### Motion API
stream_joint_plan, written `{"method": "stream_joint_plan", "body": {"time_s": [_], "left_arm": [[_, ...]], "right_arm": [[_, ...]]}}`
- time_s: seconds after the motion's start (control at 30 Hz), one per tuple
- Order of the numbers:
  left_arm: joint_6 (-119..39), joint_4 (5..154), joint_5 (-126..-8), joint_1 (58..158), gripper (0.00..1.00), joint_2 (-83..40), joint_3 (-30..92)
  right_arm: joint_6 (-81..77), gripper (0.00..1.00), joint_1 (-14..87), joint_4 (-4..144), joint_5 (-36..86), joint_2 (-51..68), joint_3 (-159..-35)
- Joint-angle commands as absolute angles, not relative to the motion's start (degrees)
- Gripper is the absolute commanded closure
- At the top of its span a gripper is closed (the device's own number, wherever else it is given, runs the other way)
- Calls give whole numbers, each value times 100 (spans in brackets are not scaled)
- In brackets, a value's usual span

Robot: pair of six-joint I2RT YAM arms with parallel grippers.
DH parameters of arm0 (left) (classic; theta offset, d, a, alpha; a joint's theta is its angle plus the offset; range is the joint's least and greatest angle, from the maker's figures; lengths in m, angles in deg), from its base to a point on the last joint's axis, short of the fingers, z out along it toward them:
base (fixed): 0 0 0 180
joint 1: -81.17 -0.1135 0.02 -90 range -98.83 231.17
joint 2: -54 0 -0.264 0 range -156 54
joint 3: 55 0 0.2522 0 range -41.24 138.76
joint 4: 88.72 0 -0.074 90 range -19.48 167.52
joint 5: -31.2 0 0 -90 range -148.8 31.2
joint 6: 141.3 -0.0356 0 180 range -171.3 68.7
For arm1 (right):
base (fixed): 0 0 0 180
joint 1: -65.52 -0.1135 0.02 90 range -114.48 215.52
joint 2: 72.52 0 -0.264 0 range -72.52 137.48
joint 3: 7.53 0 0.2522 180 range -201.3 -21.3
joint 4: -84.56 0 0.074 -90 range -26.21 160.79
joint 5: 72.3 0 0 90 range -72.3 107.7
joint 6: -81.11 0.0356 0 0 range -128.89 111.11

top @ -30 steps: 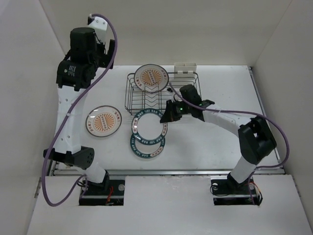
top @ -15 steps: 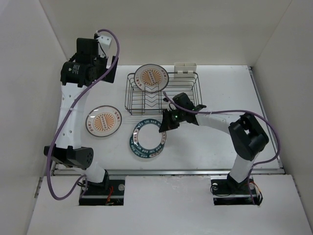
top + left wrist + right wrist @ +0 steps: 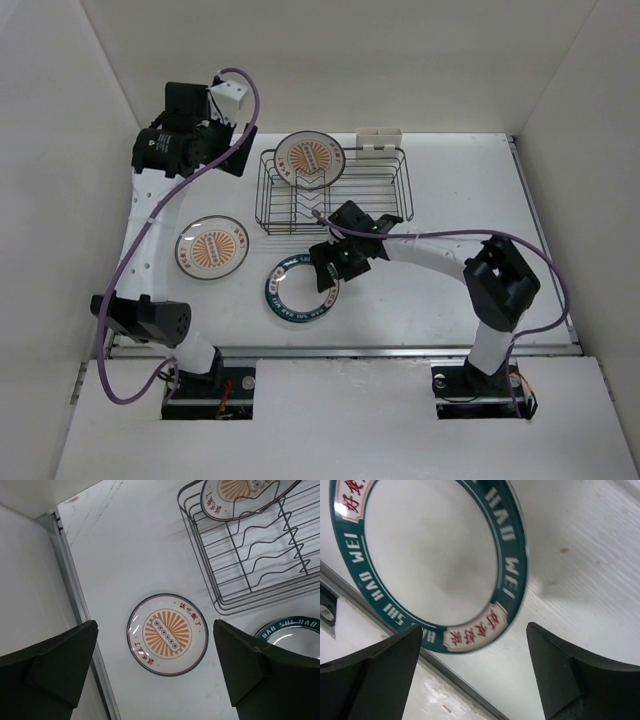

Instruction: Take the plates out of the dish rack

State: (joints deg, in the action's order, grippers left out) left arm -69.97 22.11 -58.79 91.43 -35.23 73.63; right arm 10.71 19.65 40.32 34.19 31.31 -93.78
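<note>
We see a sunburst plate (image 3: 211, 248) and a teal-rimmed plate (image 3: 298, 290) on the table (image 3: 450, 190); a third plate (image 3: 309, 160) awaits unloading in the dish rack (image 3: 409, 185). Left gripper (image 3: 155, 622) and right gripper (image 3: 474, 626) stand open.

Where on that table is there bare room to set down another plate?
Bare table lies right of the dish rack, and along the near edge right of the teal-rimmed plate. Crowded: between that plate, the orange plate and the rack.
</note>
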Motion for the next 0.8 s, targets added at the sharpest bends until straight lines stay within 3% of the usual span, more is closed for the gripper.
{"method": "stream_joint_plan", "body": {"time_s": [0.0, 0.2, 0.37, 0.67, 0.77], "left_arm": [[-7545, 2987, -6276, 9382, 0, -3757, 7074], [-7618, 4726, -6214, 9506, 0, -5038, 7152], [-8019, 4835, -6337, 9611, 3, -6279, 8362], [-8549, 5863, -7004, 9778, 2, -7299, 8838], [-8619, 5477, -7285, 9778, 9, -7633, 9200]], "right_arm": [[905, 9, 2008, 3589, 2860, 2436, -9513], [852, 7, 2008, 3854, 2754, 2038, -9354], [852, 7, 2008, 3853, 2456, 1723, -9284], [746, 4, 2359, 3854, 2078, 896, -8889], [746, 4, 2412, 3792, 2078, 835, -8836]]}}
